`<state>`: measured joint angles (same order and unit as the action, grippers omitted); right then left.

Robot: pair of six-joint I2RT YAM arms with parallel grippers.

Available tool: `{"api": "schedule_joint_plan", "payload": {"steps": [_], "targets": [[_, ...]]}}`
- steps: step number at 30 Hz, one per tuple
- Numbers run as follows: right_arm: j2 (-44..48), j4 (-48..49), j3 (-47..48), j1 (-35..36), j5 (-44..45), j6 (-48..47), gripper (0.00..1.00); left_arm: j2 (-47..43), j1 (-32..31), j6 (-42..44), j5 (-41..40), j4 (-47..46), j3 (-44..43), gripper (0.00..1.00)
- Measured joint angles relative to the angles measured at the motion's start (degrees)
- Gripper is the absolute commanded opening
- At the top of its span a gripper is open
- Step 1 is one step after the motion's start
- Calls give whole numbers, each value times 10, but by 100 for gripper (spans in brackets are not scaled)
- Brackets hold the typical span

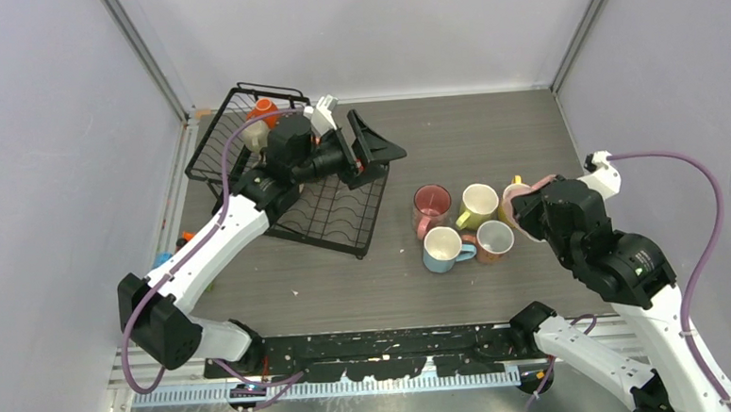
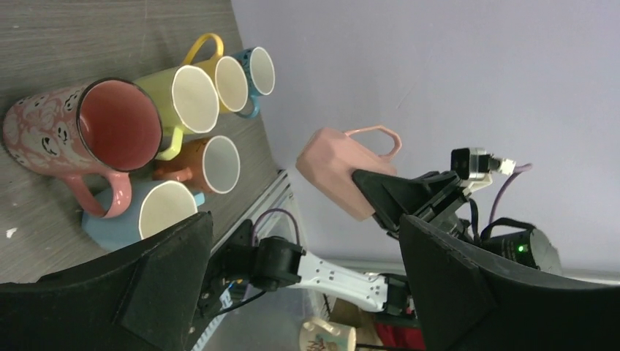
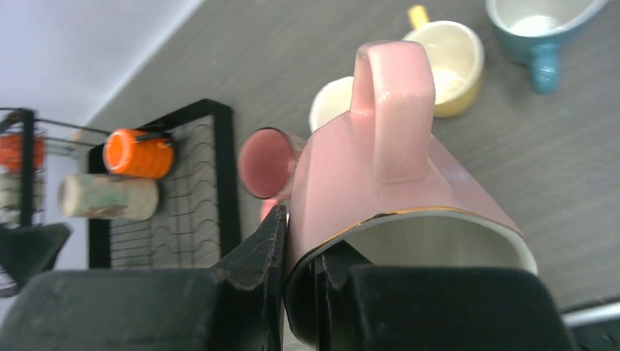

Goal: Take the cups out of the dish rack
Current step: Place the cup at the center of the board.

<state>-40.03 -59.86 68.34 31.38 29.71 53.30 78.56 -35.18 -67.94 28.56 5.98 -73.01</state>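
Reach across dish rack (image 1: 329,217) by left arm (image 1: 221,232), left fingers (image 1: 379,147) spread wide, empty; right arm (image 1: 620,259) bent, aloft beside grouped cups (image 1: 478,203), right fingers (image 3: 256,256) clamped on pink cup (image 3: 380,168) rim.

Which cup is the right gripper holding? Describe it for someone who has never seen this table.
Look right of the cups standing on the table, where the right arm ends. The right gripper is shut on the wall of a pale pink cup. Unlike the darker, patterned pink cup nearby, it is plain, with flat angled sides, a squared handle and a gold rim line.
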Motion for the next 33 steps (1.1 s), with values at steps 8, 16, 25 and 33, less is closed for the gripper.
{"api": "schedule_joint_plan", "payload": {"steps": [8,16,25,33], "targets": [[-26,-150,31,0,84,77,1,-11,-20,54,7,43,-1,100],[-90,-193,45,-23,129,121,1,-18,-30,67,14,50,-1,100],[-132,-135,7,-195,28,111,0,-19,-33,70,22,51,-1,100],[-163,-84,-38,-290,-47,125,1,-19,-38,70,26,51,-1,100]]}}
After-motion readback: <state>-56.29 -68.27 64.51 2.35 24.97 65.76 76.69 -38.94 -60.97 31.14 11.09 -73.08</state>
